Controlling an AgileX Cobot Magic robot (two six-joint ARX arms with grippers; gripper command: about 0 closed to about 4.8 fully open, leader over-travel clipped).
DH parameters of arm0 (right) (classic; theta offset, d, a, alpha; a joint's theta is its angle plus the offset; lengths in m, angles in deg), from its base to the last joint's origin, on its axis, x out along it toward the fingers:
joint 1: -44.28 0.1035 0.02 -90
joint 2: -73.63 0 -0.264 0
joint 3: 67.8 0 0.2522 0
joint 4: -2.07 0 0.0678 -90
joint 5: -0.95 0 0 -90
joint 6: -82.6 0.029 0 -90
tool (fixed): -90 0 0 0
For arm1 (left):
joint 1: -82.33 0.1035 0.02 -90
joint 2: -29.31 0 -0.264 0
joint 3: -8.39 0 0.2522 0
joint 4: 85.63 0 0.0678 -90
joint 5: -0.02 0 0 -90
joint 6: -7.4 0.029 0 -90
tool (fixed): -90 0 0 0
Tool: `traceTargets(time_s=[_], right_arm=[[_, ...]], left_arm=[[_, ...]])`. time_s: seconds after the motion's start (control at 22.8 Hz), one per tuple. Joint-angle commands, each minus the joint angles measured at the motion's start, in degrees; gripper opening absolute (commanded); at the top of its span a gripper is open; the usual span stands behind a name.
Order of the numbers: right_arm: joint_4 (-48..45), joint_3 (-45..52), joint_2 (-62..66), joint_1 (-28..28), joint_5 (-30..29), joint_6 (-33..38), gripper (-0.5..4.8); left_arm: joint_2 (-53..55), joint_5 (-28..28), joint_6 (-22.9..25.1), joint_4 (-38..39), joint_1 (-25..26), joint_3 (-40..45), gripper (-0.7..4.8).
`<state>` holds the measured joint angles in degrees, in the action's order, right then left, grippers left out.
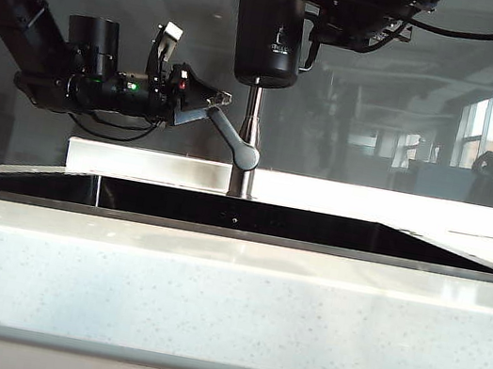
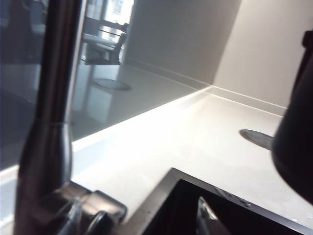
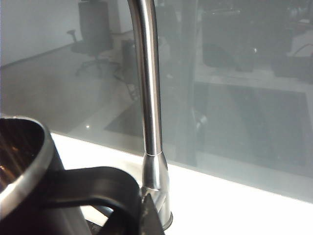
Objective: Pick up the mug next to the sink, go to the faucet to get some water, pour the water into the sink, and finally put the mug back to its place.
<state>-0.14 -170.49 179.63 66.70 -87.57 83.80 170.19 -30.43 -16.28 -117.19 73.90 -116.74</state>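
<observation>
1. Your right hand (image 1: 320,27) was pinched on the handle of the mug (image 1: 269,36), holding it up in front of the faucet (image 1: 249,137) pipe, high over the sink (image 1: 250,217).
2. Your left hand (image 1: 213,102) was at the angled lever (image 1: 233,139), fingers spread to either side of it; whether they touched it I could not tell.
3. To do this step well, you needed to work the lever gently with the left hand and keep the right hand steady, the mug's mouth squarely beneath the outlet.
4. The mug stood upright, long axis vertical, rim up, its handle turned toward the right hand and its logo facing the exterior camera.
5. The table (image 1: 225,305) beside the sink carried nothing visible.
</observation>
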Motion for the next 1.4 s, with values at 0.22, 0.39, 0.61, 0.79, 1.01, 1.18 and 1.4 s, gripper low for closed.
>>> traceTargets(time_s=[0.22,0.39,0.61,0.79,1.01,1.18,1.4], right_arm=[[-2.38,-0.63,-0.66,0.09,0.09,0.22,-0.01],[-2.32,-0.63,-0.66,0.09,0.09,0.22,-0.01],[-2.29,-0.63,-0.72,0.09,0.09,0.22,-0.01],[-2.29,-0.63,-0.81,0.09,0.09,0.22,-0.01],[-2.29,-0.63,-0.90,0.09,0.09,0.22,-0.01],[-2.29,-0.63,-1.03,0.09,0.09,0.22,-0.01],[-2.29,-0.63,-1.03,0.09,0.09,0.22,-0.01]], left_arm=[[-0.37,8.63,-4.07,-0.72,-0.31,-0.17,2.95],[-0.37,2.27,3.30,-1.05,-0.26,-0.17,2.96],[-0.37,-3.48,9.20,0.96,-0.17,-0.13,2.96],[-0.37,-5.57,12.66,3.91,-0.02,-0.11,2.95],[-0.37,-7.06,16.41,8.04,0.00,-0.11,2.96],[-0.37,-7.89,16.39,8.50,0.00,-0.11,2.96],[-0.37,-9.64,16.41,8.48,0.00,-0.11,2.96]])
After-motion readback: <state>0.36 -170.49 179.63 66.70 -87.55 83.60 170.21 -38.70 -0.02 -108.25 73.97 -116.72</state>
